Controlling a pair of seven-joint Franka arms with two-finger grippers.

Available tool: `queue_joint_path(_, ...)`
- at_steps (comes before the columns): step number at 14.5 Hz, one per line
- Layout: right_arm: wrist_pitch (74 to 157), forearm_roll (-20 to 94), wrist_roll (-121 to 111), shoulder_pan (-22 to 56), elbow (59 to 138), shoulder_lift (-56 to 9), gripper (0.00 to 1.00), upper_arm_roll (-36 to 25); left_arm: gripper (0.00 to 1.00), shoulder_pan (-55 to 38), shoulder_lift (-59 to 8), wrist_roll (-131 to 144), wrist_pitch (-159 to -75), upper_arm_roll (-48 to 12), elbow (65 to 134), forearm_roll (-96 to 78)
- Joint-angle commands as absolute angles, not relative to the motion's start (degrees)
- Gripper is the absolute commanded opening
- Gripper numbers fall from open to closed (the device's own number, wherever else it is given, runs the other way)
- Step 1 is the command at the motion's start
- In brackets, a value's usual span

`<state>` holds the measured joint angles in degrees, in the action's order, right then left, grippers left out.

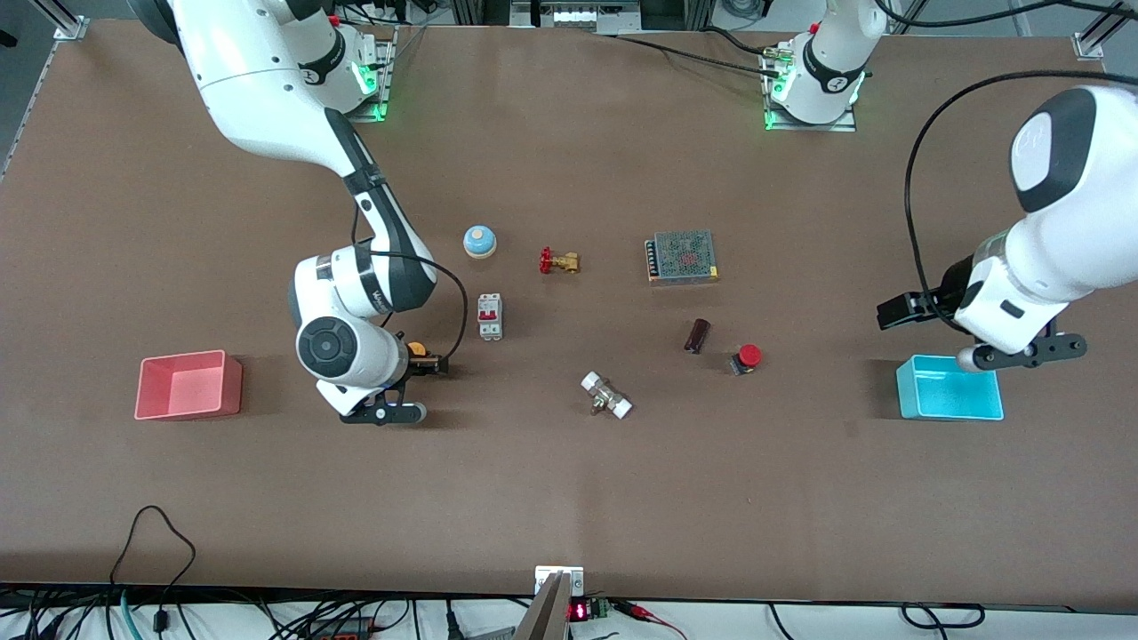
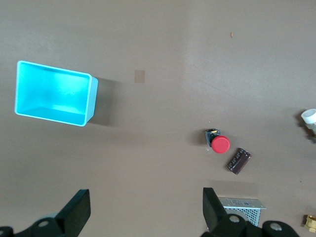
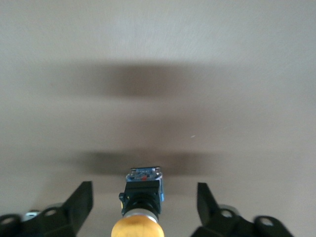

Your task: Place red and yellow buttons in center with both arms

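The pink bin (image 1: 188, 384) and the cyan bin (image 1: 949, 388) both hold nothing. The right gripper (image 3: 143, 210) is low over the brown tabletop (image 1: 569, 498), fingers (image 3: 79, 202) spread wide with the yellow button (image 3: 140, 205) lying between them, untouched. The left gripper (image 2: 143, 210) hangs above the cyan bin, fingers apart and empty. The red button (image 1: 747, 358) sits on the table beside a dark cylinder (image 1: 697, 335). No writing is legible
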<state>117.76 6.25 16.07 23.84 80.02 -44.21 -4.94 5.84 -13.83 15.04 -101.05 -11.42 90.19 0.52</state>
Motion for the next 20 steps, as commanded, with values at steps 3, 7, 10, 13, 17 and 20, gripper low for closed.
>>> queue_joint_path(3,111.55,6.94,16.0,23.2,80.95,-34.12,1.0,-6.41,1.0,7.73,-9.32,8.89,-98.09,-11.51,91.23,0.7)
queue_joint_path(7,105.4,6.85,15.21,23.03,80.86,-27.35,1.0,-9.22,1.0,8.88,-7.13,5.02,-97.03,-10.99,91.32,0.7)
queue_joint_path(10,101.0,6.51,14.94,21.02,80.86,-23.48,1.0,-9.84,1.0,2.32,-3.97,1.51,-96.07,-1.36,91.93,0.62)
queue_joint_path(13,98.45,6.42,15.12,18.12,80.86,-21.19,1.0,-10.37,1.0,-3.06,-1.33,-1.84,-94.92,5.96,92.11,0.53)
queue_joint_path(17,93.7,6.42,13.72,9.88,79.28,-17.5,1.0,-8.98,1.0,-2.64,1.58,-2.37,-94.31,6.42,92.64,0.62)
queue_joint_path(20,90.97,6.24,4.94,0.1,79.54,-14.25,1.0,-3.96,1.0,-0.8,2.81,-2.37,-93.78,4.76,92.72,0.7)
